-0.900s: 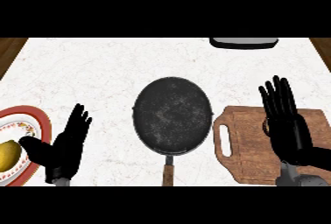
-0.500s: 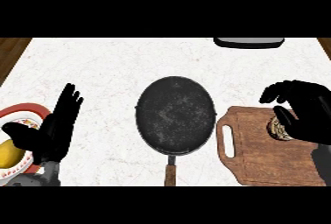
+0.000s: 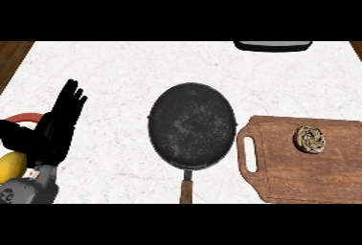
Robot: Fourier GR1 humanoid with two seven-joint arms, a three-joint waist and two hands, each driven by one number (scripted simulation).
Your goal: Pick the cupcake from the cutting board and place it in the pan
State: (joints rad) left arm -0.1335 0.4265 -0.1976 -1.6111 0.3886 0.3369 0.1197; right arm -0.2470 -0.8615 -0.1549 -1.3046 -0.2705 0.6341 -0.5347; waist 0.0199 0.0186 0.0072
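Observation:
A small round cupcake (image 3: 310, 139) with a swirled brown top sits on the wooden cutting board (image 3: 297, 177) at the right, uncovered and untouched. The black pan (image 3: 191, 125) lies in the middle of the counter, with nothing in it and its wooden handle pointing toward me. My left hand (image 3: 55, 130) rests open at the left edge, fingers straight and pointing up. My right hand does not show in the head view.
A red-rimmed plate (image 3: 27, 116) holding a yellow fruit (image 3: 10, 167) lies at the left edge, partly behind my left hand. A dark object (image 3: 273, 45) sits at the counter's far edge. The board's cut-out handle faces the pan.
My right hand, which hovered curled over the cupcake, has withdrawn out of view, leaving the cupcake on the board. My left hand has shifted slightly left and up.

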